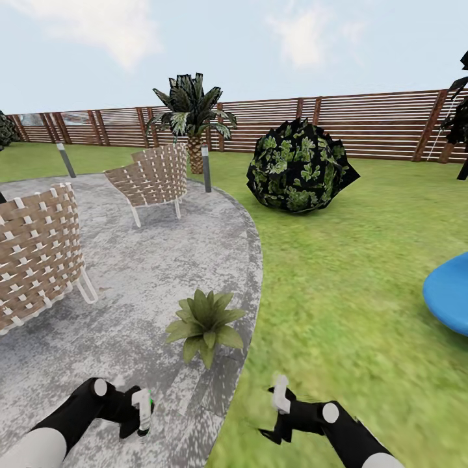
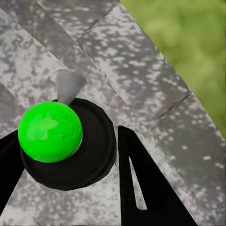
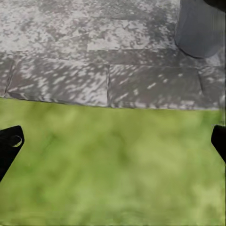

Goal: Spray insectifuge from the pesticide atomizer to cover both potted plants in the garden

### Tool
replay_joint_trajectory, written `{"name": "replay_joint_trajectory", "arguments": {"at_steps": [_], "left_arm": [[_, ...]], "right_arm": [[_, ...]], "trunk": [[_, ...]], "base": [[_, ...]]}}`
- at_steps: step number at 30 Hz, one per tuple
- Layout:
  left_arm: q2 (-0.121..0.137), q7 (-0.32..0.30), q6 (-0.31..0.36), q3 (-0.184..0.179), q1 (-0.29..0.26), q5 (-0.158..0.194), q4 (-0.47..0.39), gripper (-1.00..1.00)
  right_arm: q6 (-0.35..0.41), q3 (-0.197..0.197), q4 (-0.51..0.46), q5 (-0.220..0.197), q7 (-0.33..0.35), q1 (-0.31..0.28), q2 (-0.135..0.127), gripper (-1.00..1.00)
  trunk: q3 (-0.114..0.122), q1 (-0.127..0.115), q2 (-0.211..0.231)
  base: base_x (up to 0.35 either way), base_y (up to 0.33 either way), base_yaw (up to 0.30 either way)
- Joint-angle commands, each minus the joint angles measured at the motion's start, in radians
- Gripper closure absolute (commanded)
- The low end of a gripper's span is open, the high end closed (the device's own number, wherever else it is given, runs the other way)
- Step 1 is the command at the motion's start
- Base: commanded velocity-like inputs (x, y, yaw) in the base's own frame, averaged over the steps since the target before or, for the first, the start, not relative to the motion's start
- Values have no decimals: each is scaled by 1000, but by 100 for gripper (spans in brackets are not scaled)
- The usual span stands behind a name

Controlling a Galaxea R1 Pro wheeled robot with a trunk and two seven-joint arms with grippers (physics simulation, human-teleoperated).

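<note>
In the head view, one potted plant point(image 1: 207, 323), a low rosette of pointed green leaves, sits on the round grey patio point(image 1: 149, 273) near its rim, just ahead of both arms. My left gripper point(image 1: 138, 416) hangs low over the paving, shut on the pesticide atomizer point(image 1: 143, 408), of which only a green spot shows. In the left wrist view the atomizer point(image 2: 49, 132) appears end-on as a bright green dome on a black disc, held between the black fingers point(image 2: 146, 183). My right gripper point(image 1: 281, 402) hovers over the grass beside the patio rim; its fingertips point(image 3: 9, 143) stand wide apart, open and empty.
Two woven brown chairs point(image 1: 36, 253) point(image 1: 153, 175) stand on the patio. Grey posts point(image 1: 206, 169), a palm point(image 1: 194, 117) and a big round dark bush point(image 1: 299, 166) lie beyond. A blue object point(image 1: 452, 292) sits at the right on the lawn point(image 1: 351, 273). A slatted fence point(image 1: 364, 123) closes the back.
</note>
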Motion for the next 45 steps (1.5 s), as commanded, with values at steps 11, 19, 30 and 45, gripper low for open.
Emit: {"name": "replay_joint_trajectory", "arguments": {"at_steps": [11,19,30,45], "left_arm": [[-57,176,28,385,-2,-2,-8,100],[-75,171,307,388,-5,-4,-14,100],[-77,24,594,373,-19,-14,-20,100],[-78,-19,758,279,-26,-34,-97,100]], "right_arm": [[-12,-20,455,-242,-818,3,-36,-100],[-11,-23,464,-695,-873,34,-92,-100],[-10,-22,466,-709,-876,37,-91,-100],[-11,-23,464,-711,-878,38,-89,-100]], "trunk": [[-1,0,0],[-1,0,0],[-1,0,0],[-1,0,0]], "base": [[0,0,0],[0,0,0],[0,0,0],[242,0,0]]}}
